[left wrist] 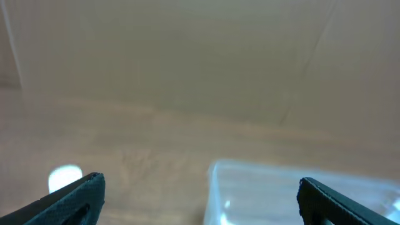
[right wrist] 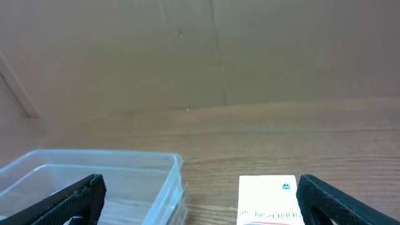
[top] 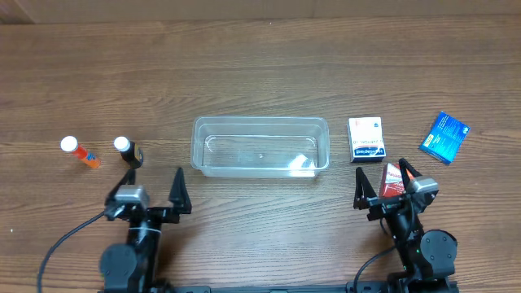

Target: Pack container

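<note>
The clear plastic container (top: 260,146) sits empty in the middle of the table. It also shows in the left wrist view (left wrist: 300,190) and in the right wrist view (right wrist: 94,178). My left gripper (top: 153,189) is open and empty, to the left of the container, in front of the dark bottle. My right gripper (top: 384,185) is open, off to the right of the container, with a red and white box (top: 393,179) on the table between its fingers. In the right wrist view a white-faced box (right wrist: 269,200) lies between the open jaws (right wrist: 203,206). The left wrist jaws (left wrist: 200,206) hold nothing.
An orange bottle with a white cap (top: 80,151) and a dark bottle with a white cap (top: 124,149) stand to the left of the container. A white box (top: 365,139) and a blue box (top: 444,137) lie to its right. A white cap (left wrist: 64,177) shows by the left finger.
</note>
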Controlling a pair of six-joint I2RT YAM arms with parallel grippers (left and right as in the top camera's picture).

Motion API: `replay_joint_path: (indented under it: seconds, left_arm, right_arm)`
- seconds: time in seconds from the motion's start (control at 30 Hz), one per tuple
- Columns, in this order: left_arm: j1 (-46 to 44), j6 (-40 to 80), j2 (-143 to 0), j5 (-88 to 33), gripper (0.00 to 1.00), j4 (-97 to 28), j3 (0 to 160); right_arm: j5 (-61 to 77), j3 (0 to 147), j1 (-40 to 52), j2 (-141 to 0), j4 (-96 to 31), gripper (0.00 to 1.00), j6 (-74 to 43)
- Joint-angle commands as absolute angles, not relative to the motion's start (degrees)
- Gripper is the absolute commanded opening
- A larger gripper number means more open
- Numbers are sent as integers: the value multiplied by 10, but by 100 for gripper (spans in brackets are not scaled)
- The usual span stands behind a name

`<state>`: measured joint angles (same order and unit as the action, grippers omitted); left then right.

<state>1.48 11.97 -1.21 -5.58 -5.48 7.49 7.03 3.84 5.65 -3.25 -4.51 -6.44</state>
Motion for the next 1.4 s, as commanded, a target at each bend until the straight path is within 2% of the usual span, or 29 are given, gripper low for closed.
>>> replay_joint_path:
  seconds: [0.0,0.23,0.37,0.5,0.67,0.83,1.1,1.37]
  left_arm:
    - [15,141,-63,-41,100,-69,183]
    - [15,121,-270,-38,100,-187,379]
    - [15,114,-430,-40,100,-374,534]
    - [15,74,-570,-40,100,-561,664]
    - [15,64,-714,-42,100,-772,795]
    - [29,64,-755,-32,100,-797,830]
    - [135,77,-855,-6,100,-783,907]
    - [146,77,-999,38,100,-745,907]
  right_arm:
    - [61,120,55,-91,-55,100,-73]
    - [57,291,55,-298,-151,100,-73]
    - [57,414,55,-442,-276,100,-59]
    - [57,554,55,-575,-453,100,-60]
    - [56,686,55,-685,-617,100,-58]
    - [37,690,55,-689,-617,100,-58]
    - [37,687,55,-703,-619,100,-58]
    - [37,687,55,-737,-618,100,-60]
